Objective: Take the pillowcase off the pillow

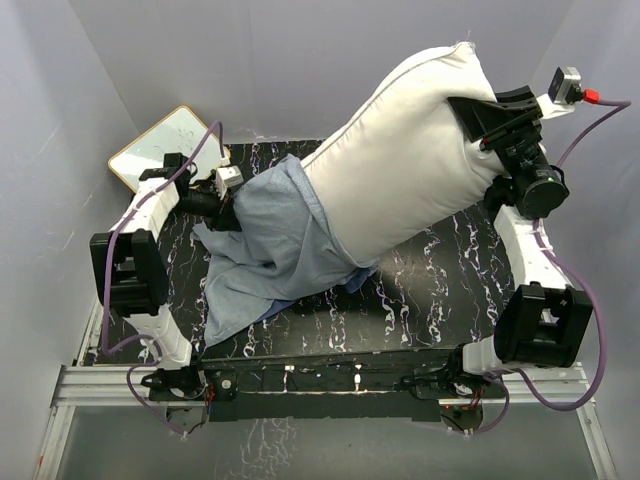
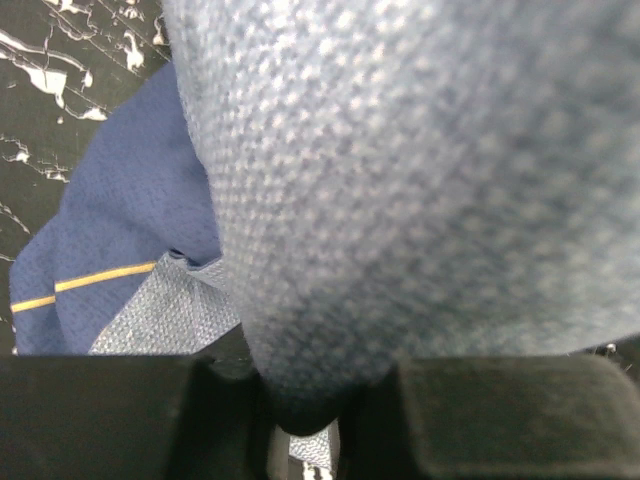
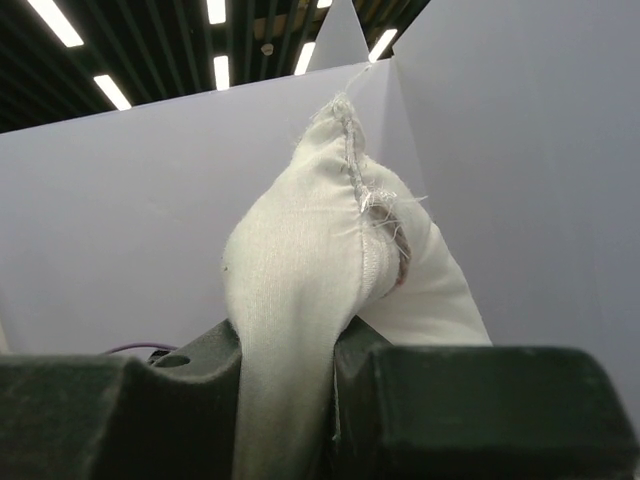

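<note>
From above, the pillow (image 1: 410, 160) leans up to the right, its low end inside the pillowcase (image 1: 265, 255) on the table (image 1: 440, 290). The right gripper (image 3: 295, 370) is clenched on the pillow's frayed corner. The left gripper (image 2: 300, 410) pinches the pillowcase; its camera shows the navy side with a gold line.

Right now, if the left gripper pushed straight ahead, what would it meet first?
The pillowcase: the left gripper is shut on it, and bunched cloth fills the path ahead. Probably the pillow behind, depth unclear.
</note>
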`<control>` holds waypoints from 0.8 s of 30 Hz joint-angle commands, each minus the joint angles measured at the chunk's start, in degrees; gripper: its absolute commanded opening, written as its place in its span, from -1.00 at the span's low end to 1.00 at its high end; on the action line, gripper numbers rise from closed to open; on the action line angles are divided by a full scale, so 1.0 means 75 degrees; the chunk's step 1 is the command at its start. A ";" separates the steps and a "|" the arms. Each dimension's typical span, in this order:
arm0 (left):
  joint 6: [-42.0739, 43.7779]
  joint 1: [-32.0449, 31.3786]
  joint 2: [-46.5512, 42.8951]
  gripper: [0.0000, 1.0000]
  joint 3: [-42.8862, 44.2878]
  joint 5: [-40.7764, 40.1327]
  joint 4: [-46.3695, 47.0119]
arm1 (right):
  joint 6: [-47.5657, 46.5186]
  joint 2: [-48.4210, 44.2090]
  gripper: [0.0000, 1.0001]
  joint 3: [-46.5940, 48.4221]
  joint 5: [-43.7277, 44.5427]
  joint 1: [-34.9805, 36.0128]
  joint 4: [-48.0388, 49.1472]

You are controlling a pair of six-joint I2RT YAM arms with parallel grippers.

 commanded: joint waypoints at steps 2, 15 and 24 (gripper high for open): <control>-0.1011 0.0002 -0.1145 -1.00 -0.0554 0.0308 0.0481 | -0.0979 -0.0939 -0.84 0.0143 0.1013 0.0001 0.0693; -0.0430 0.2265 -0.1656 -1.00 -0.2333 -0.3210 0.0669 | -0.4551 -0.2148 -0.84 0.0336 0.4163 -0.0159 -0.3230; -0.0156 0.2660 -0.2137 -1.00 -0.2400 -0.3120 0.1065 | -0.6168 -0.2767 -0.84 0.0876 0.6421 -0.0155 -0.5451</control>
